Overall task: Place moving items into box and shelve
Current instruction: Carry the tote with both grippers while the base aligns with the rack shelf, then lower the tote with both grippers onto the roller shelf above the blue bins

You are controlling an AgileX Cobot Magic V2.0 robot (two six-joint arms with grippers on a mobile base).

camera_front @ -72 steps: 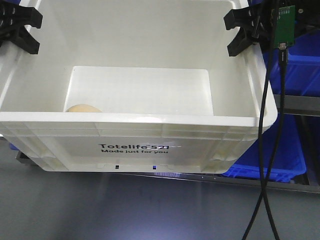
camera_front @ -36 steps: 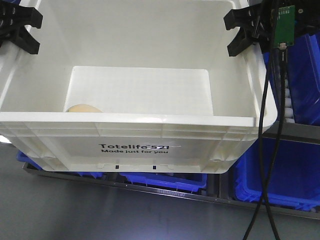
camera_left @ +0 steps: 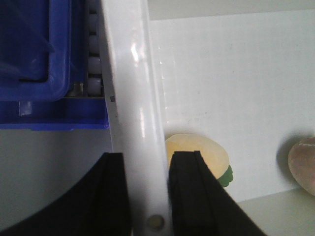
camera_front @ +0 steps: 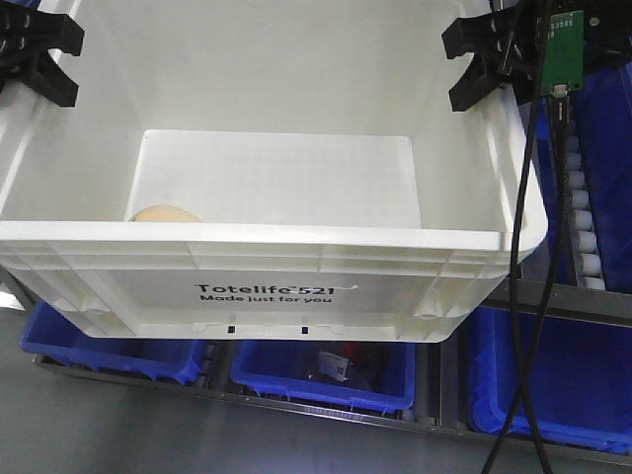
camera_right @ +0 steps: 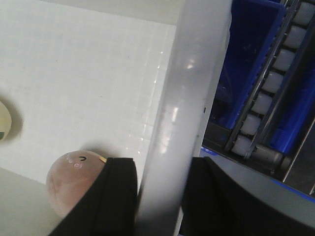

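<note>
White ribbed plastic Totelife tote (camera_front: 267, 286) hangs between the arms, long axis left-right. Inside: cream-yellow rounded fruit (camera_left: 197, 152) at the left wall, reddish-brown rounded fruit (camera_right: 69, 184) at the right. Left gripper (camera_left: 147, 187) and right gripper (camera_right: 160, 191) are each clenched on a side rim. Roller shelf (camera_front: 578, 197) with blue plastic bins (camera_front: 326, 370) lies ahead, below.

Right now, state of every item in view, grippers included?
box, open-topped, gripped at both side rims
left gripper, shut on box rim
right gripper, shut on box rim
cream fruit, lying inside box
reddish fruit, lying inside box
blue bins, sitting below box
</note>
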